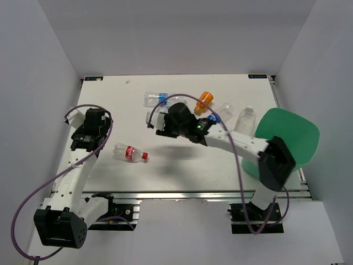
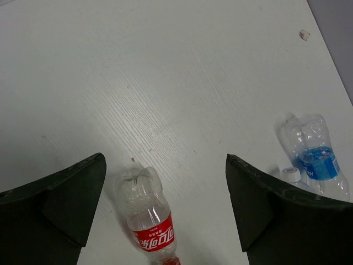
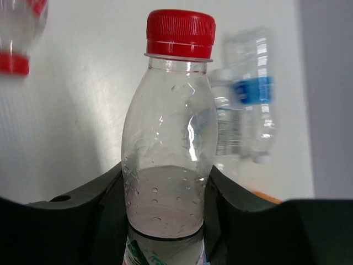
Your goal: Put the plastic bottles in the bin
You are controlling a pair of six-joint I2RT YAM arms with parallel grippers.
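Observation:
My right gripper is shut on a clear bottle with a red cap and a green-white label, gripped round its lower body. My left gripper is open and empty above the table's left side. A red-label bottle lies in front of it, between the open fingers in the left wrist view. A blue-label bottle, an orange bottle, another blue-label one and a plain clear bottle lie at the back. The green bin stands at the right edge.
The right arm's forearm stretches across the middle of the table, with its elbow in front of the bin. A blue-label bottle with a white cap lies right of my left fingers. Grey walls enclose the table on three sides.

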